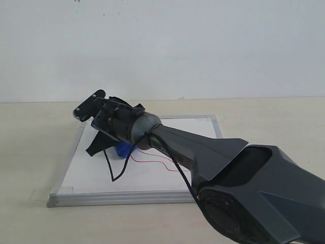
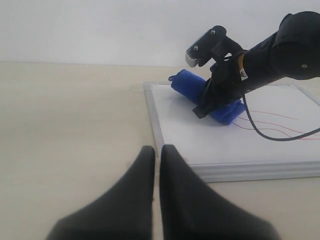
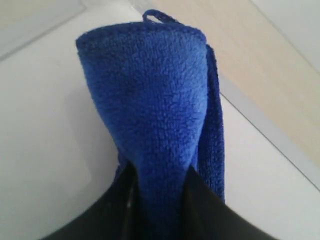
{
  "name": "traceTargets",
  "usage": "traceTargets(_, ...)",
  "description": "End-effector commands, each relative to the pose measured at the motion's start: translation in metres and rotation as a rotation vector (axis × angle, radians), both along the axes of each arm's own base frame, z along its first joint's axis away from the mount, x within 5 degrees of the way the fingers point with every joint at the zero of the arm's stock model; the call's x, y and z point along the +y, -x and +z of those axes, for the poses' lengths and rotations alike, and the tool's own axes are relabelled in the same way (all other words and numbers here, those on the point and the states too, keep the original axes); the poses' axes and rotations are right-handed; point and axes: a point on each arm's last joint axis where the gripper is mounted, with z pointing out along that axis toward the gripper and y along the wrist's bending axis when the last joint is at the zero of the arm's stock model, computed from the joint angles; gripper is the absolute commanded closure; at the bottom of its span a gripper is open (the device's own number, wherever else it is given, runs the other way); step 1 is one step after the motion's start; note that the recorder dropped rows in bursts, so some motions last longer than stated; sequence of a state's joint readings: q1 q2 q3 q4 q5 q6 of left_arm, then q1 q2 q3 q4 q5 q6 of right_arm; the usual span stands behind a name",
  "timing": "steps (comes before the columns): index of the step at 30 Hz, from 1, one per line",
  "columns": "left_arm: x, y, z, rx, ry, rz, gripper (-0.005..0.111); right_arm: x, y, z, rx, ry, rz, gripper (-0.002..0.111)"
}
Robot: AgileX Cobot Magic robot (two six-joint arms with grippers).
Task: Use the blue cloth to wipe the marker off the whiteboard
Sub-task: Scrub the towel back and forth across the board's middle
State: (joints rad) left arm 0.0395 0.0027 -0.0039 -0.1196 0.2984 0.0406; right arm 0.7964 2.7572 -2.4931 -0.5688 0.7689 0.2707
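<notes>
Right wrist view: right gripper (image 3: 160,175) squeezes the fuzzy blue cloth roll (image 3: 150,90), which could slip out rubbing wavy red marker lines (image 1: 152,162) outside this view.

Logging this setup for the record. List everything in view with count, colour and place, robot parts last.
whiteboard: one, white with a silver-grey frame, flat on the table.
marker: about three thin wavy lines, red, on the board beside the cloth.
blue cloth: one rolled bundle, royal blue, on the board's left part, pinched between gripper fingers.
tape tab: one clearly seen, clear, at the board's near left corner.
table: one, beige, under everything.
wall: one, white, behind the table.
cable: one, black, looping from the wrist down over the board.
right arm: one, dark grey, reaching across the board.
right gripper: one, black, shut on the cloth.
left gripper: one, black, shut and empty, over the table beside the board.
</notes>
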Motion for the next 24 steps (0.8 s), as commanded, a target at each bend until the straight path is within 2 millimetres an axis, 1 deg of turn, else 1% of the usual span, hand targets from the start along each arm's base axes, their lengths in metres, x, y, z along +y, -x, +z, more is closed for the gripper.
traceTargets(1,0.0,0.0,-0.001,0.003,-0.009,0.0,0.103,-0.022,-0.006,-0.018,0.071,0.068,-0.128,0.109)
traceTargets(4,0.0,0.0,-0.001,0.003,-0.009,0.0,0.103,-0.007,-0.006,-0.014,0.031,-0.049,-0.059,0.109)
traceTargets(8,0.0,0.0,-0.001,0.003,-0.009,0.0,0.103,0.015,-0.006,-0.008,-0.002,-0.294,0.051,0.109)
traceTargets(9,0.0,0.0,-0.001,0.003,-0.009,0.0,0.103,0.018,-0.005,-0.008,-0.003,-0.335,0.06,0.109)
traceTargets(11,0.0,0.0,-0.001,0.003,-0.009,0.0,0.103,0.019,-0.005,-0.007,0.002,-0.355,0.059,0.109)
traceTargets(13,0.0,0.0,-0.001,0.003,-0.009,0.0,0.103,0.017,-0.005,-0.009,0.012,-0.328,0.052,0.109)
traceTargets(16,0.0,0.0,-0.001,0.003,-0.009,0.0,0.103,0.009,-0.005,-0.014,0.036,-0.214,0.033,0.109)
traceTargets(21,0.0,0.0,-0.001,0.003,-0.009,0.0,0.103,-0.014,-0.003,-0.022,0.078,0.055,-0.06,0.109)
traceTargets(24,0.0,0.0,-0.001,0.003,-0.009,0.0,0.103,-0.028,-0.002,-0.022,0.094,0.233,-0.087,0.109)
